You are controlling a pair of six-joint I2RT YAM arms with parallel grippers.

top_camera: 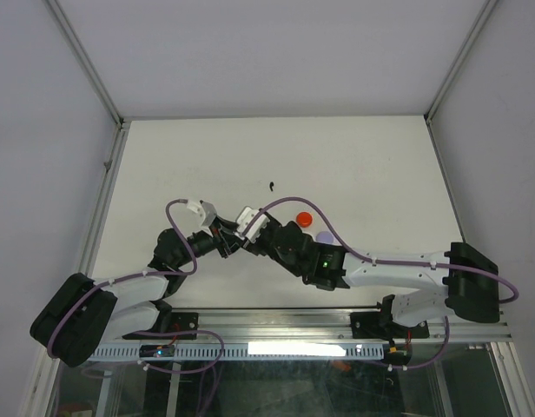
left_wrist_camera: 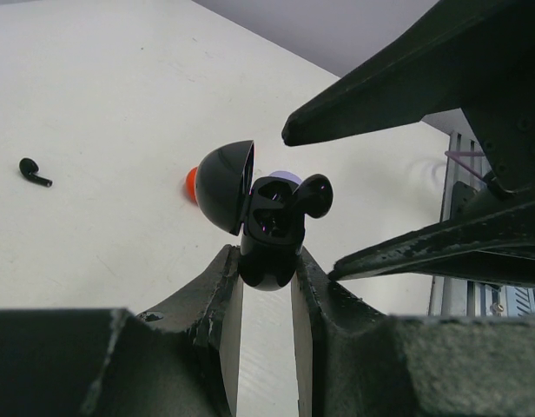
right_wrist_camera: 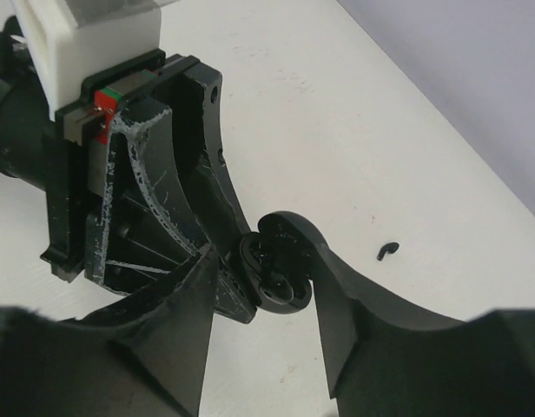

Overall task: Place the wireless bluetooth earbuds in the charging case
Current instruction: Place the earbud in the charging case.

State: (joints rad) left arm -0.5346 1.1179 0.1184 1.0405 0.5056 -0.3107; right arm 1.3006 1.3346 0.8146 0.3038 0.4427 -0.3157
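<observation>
One glossy black round case (left_wrist_camera: 266, 234), lid up, sits clamped in left gripper (left_wrist_camera: 266, 261); right gripper (right_wrist_camera: 250, 256) unclenched, earbud (left_wrist_camera: 315, 195) half-hidden inside.

Two robot arms. The left arm (top_camera: 172, 252) and right arm (top_camera: 398, 271) have white shells, black joints and big black blocks at their bases. A purple cable (top_camera: 168, 213) loops along each. A small green light (top_camera: 325, 262) glows on the right arm. Each wrist carries a white block (top_camera: 248, 217); the left one bears a red and green tag (right_wrist_camera: 102, 97). The jaws are black, curved and scuffed with pale scratches.
</observation>
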